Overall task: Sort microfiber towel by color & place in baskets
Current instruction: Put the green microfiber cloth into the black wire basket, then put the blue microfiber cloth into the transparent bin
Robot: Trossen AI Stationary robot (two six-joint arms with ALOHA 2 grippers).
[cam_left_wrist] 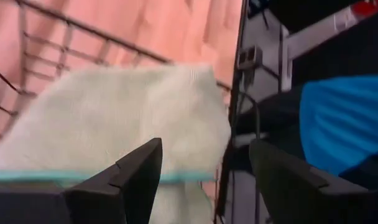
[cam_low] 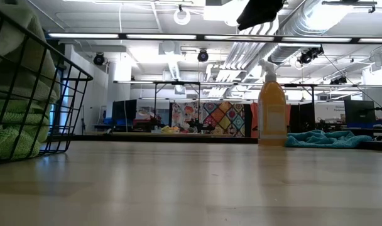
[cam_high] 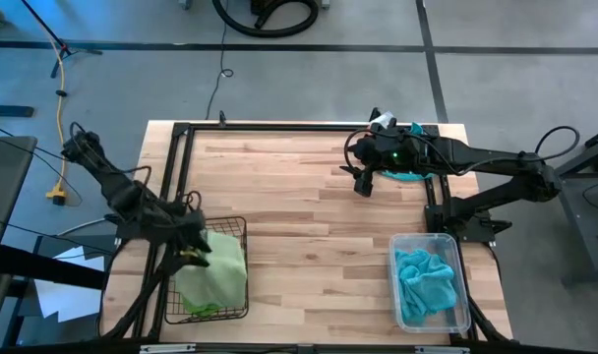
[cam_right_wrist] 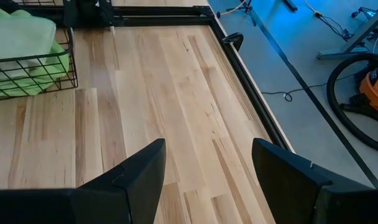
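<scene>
Below the open left gripper [cam_high: 194, 250], lime green towels [cam_high: 212, 275] fill the black wire basket [cam_high: 242, 228]; turquoise towels [cam_high: 424, 280] fill the clear plastic bin [cam_high: 462, 264]; beside the open, empty right gripper [cam_high: 362, 182], one turquoise towel [cam_low: 326, 139] remains unsorted.

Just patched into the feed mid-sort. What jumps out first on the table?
The colours: lime green towels heaped in the black wire basket at the table's near left, with the left gripper open right over them. Turquoise towels fill the clear plastic bin at near right. One more turquoise towel lies at the far right edge by the orange spray bottle, where the right gripper hangs open above bare wood.
</scene>
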